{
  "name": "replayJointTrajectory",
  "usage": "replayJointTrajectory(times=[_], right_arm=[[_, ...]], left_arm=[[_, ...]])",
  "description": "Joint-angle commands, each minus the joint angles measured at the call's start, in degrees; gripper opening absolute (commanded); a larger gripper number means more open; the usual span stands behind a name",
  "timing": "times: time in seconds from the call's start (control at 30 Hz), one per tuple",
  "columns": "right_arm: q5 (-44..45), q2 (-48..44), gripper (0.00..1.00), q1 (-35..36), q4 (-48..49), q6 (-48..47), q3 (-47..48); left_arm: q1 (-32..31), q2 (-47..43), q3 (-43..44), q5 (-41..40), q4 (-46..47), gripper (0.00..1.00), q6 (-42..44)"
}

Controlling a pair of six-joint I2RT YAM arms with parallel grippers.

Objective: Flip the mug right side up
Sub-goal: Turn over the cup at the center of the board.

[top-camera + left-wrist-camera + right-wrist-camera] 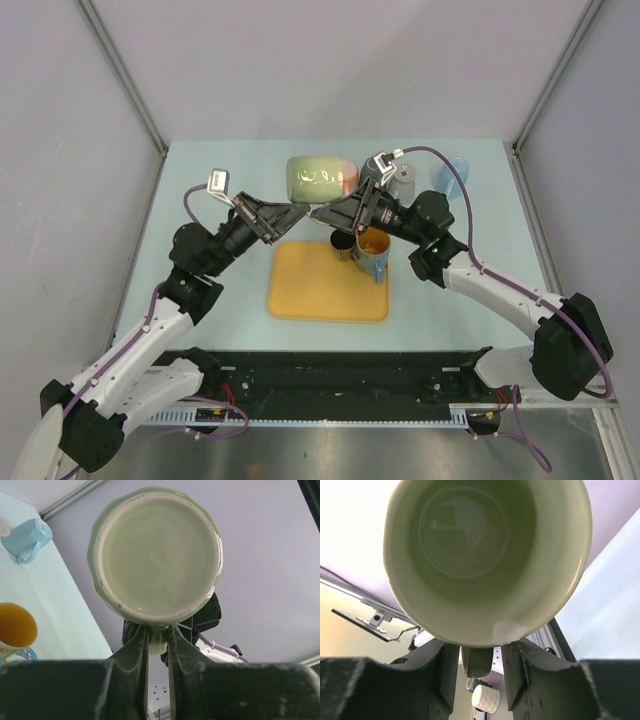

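Green mug (320,178) held on its side off the bench (250,160) — base to the left, mouth to the right.
Most of its handle (477,662) is hidden between the fingers: the left hand (157,641) is clamped tight on it, while the right hand (479,655) straddles it with slim gaps showing, so no firm grip can be made out. Under the arms lies a yellow mat (328,290) carrying an orange-lined mug (373,243) and a dark cup (342,246), the cup almost wholly in view just below the right hand. A grey cup (401,184) and a blue cup (452,175) sit by the far edge — grey walls (60,150) close in on both sides.
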Motion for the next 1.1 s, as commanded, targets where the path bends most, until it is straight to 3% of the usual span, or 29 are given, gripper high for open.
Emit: replayJointTrajectory(times=[0.0, 0.1, 0.27, 0.4, 0.47, 0.5, 0.57, 0.6, 0.7, 0.8, 0.9, 1.07], right_arm=[[1.0, 1.2, 0.38, 0.0, 7.8, 2.0, 3.1], [0.6, 1.5, 0.28, -0.1, 8.7, 2.4, 3.4], [-1.0, 2.0, 0.01, -0.2, 7.4, 2.4, 3.9], [-3.1, 1.8, 0.00, -0.3, 6.0, 1.7, 4.4], [-3.8, 1.4, 0.00, -0.4, 4.7, 1.2, 4.4], [-4.0, 1.0, 0.00, -0.6, 3.9, -0.1, 4.4], [-4.2, 0.0, 0.00, -0.6, 2.4, -0.9, 4.4], [-4.7, -0.3, 0.00, -0.8, 2.2, -0.9, 4.4], [-5.2, -1.5, 0.00, -1.1, 1.8, -1.1, 4.4], [-5.4, -2.9, 0.00, -1.5, -1.2, -2.5, 4.5], [-3.6, -5.9, 0.00, -1.8, -12.1, -10.3, 5.7], [1.5, -9.5, 0.00, -1.6, -30.1, -22.5, 8.4]], left_arm=[[-1.5, -2.6, 0.3, 2.0, 6.6, 0.00, 0.3], [-1.6, -3.0, -0.1, 2.0, 6.6, 0.00, 0.4], [-1.5, -3.4, -1.0, 1.8, 6.5, 0.00, 0.4], [-1.6, -3.5, -1.3, 1.4, 6.5, 0.01, 0.7], [-1.5, -4.0, -1.7, 1.0, 6.5, 0.10, 1.1], [-1.5, -4.3, -1.8, 0.8, 6.6, 0.25, 1.5], [-1.4, -5.3, -2.3, 0.1, 6.5, 0.42, 2.1], [-1.4, -5.5, -2.4, -0.2, 6.6, 0.56, 2.5], [-0.9, -6.5, -2.8, -0.1, 6.4, 0.71, 3.0], [-0.1, -7.8, -3.2, 0.3, 5.4, 0.78, 3.7], [1.7, -10.0, -3.9, 0.1, 0.9, 0.83, 6.0], [4.9, -18.2, -5.0, -5.4, -14.4, 0.92, 13.5]])
